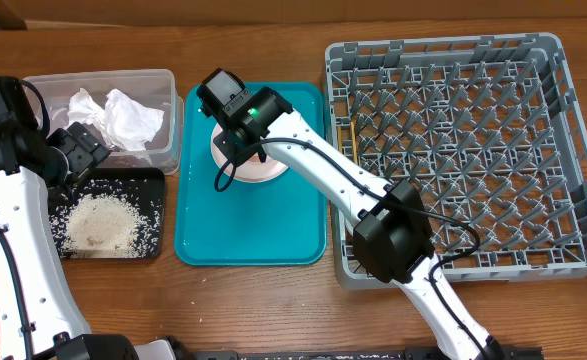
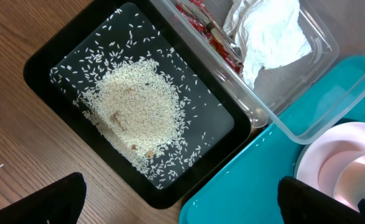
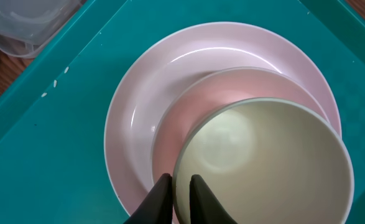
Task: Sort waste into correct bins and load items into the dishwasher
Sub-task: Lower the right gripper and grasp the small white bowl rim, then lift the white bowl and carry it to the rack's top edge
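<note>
The pale grey-green bowl is over the round pale-pink plate on the teal tray. My right gripper is shut on the bowl's near rim, one finger inside and one outside. Whether the bowl still rests on the plate I cannot tell. My left gripper hangs open and holds nothing, above the corner of the black tray, which holds a heap of rice. The clear tub holds white napkins and a red wrapper.
The grey dish rack fills the right of the table, with thin wooden chopsticks lying near its left wall. A few rice grains lie on the teal tray. The right arm reaches from the front across the rack's left corner.
</note>
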You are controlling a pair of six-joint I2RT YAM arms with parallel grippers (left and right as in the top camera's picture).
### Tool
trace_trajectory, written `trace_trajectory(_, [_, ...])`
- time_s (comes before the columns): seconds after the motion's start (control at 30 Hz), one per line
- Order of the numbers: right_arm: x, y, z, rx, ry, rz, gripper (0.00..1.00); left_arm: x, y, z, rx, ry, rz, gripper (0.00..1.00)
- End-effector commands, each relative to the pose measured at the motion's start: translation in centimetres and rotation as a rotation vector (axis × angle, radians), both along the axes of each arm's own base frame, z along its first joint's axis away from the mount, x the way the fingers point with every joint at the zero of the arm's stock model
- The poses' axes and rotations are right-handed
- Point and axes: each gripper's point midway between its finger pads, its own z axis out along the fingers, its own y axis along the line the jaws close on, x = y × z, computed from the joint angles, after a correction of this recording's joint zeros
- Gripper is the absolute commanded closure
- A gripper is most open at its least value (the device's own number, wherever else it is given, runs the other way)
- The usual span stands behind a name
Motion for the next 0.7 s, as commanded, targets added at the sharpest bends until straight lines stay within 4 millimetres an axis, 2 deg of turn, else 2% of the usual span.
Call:
trace_trajectory(0.0, [0.3, 0.0, -0.1, -0.003, -0.013, -0.004, 0.88, 0.3, 0.1, 0.4, 0.009, -0.009, -0.008, 0.0])
trace_trajectory(0.03, [0.3, 0.0, -0.1, -0.002, -0.014, -0.004, 0.88, 0.3, 0.1, 0.4, 0.009, -0.009, -0.008, 0.0])
trace_trajectory(0.1, [0.6, -0.2, 0.2, -0.013, -0.03, -0.011, 0.95, 0.3, 0.1, 0.4, 0.009, -0.009, -0.008, 0.0])
trace_trajectory(0.17, [0.8, -0.3, 1.1, -0.011, -0.048, -0.017, 0.96, 0.3, 0.1, 0.4, 0.009, -0.009, -0.007, 0.0])
trace_trajectory(0.27, [1.1, 0.0, 3.9, 0.029, -0.085, -0.018, 0.96, 0.3, 0.1, 0.4, 0.009, -0.009, -0.008, 0.0])
trace_trajectory(0.33, [1.2, 0.2, 6.6, 0.068, -0.124, -0.019, 0.96, 0.3, 0.1, 0.4, 0.009, -0.009, -0.007, 0.0])
trace_trajectory(0.37, [1.2, 0.2, 8.9, 0.101, -0.155, -0.02, 0.96, 0.3, 0.1, 0.4, 0.009, -0.009, -0.008, 0.0])
trace_trajectory(0.43, [1.2, 0.0, 12.0, 0.142, -0.195, -0.022, 0.96, 0.3, 0.1, 0.4, 0.009, -0.009, -0.008, 0.0])
trace_trajectory(0.47, [1.0, -0.5, 14.5, 0.173, -0.225, -0.027, 0.96, 0.3, 0.1, 0.4, 0.009, -0.009, -0.008, 0.0])
trace_trajectory(0.53, [0.8, -1.5, 17.7, 0.222, -0.254, -0.033, 0.96, 0.3, 0.1, 0.4, 0.009, -0.009, -0.008, 0.0])
trace_trajectory(0.67, [0.1, -3.9, 23.3, 0.366, -0.25, -0.018, 0.96, 0.3, 0.1, 0.4, 0.009, -0.009, -0.007, 0.0])
